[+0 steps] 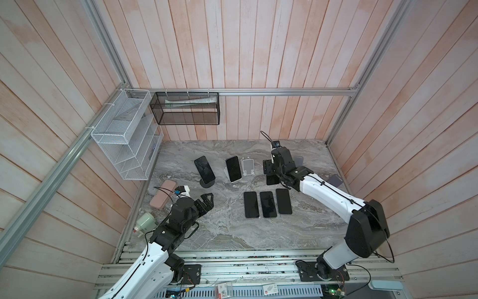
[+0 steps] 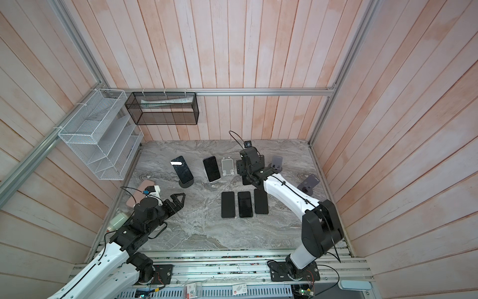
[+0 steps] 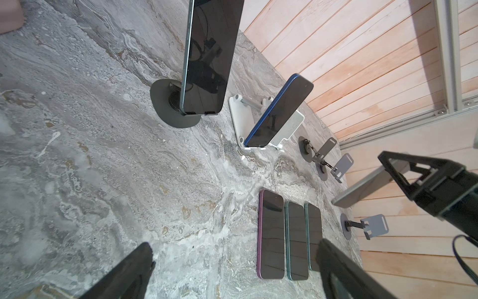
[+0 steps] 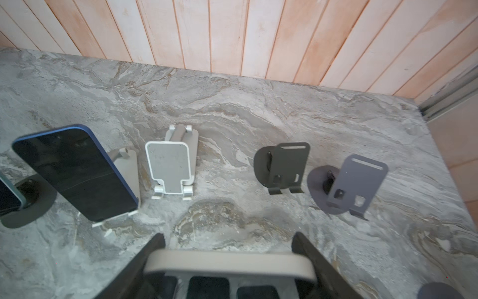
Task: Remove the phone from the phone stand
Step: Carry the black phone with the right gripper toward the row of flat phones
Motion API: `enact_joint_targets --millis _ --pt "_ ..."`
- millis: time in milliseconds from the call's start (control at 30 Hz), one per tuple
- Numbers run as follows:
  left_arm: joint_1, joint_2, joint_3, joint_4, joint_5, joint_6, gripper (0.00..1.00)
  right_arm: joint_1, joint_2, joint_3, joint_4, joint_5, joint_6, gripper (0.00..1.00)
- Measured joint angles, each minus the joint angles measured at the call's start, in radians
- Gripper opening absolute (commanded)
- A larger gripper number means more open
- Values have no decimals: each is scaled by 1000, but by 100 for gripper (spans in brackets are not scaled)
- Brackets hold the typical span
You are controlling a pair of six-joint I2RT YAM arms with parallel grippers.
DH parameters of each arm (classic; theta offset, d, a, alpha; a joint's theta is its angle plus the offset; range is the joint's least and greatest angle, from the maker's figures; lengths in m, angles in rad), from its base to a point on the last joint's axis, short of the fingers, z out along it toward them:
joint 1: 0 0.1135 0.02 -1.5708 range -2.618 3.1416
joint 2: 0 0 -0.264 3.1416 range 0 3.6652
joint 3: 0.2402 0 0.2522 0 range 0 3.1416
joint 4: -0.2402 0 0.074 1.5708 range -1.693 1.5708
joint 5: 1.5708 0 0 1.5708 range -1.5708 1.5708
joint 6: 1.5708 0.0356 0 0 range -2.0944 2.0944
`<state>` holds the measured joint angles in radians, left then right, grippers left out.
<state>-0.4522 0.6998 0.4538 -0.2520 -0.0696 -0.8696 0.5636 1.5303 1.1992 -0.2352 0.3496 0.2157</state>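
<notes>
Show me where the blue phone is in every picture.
Top view: blue phone, propped up near centre.
Top view: blue phone, centre too.
Left wrist: blue phone beyond the three flat phones.
Right wrist: blue phone beside the empty white stand.
Shared landmark: that empty white stand, beside it everywhere.

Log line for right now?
right gripper: shut on grey-edged phone | left gripper: open, empty | loaded stands: black round stand, white stand under blue phone

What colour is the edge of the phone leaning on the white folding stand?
Blue. The black-screened phone shows it best in the right wrist view.
</notes>
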Motion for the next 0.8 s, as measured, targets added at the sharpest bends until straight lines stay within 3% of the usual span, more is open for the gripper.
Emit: enact_joint_targets --millis 167,367,533,800 --pt "1 84 -1 115 47 5 100 -93 -144 -154 -23 23 -3 66" --pt "1 299 30 245 128 10 100 -197 -260 -254 -82 39 0 66" --pt "2 434 85 320 209 13 100 -221 -241 -266 -122 107 -10 66" --pt "5 462 87 375 257 17 100 -254 -138 -265 -141 129 -37 66"
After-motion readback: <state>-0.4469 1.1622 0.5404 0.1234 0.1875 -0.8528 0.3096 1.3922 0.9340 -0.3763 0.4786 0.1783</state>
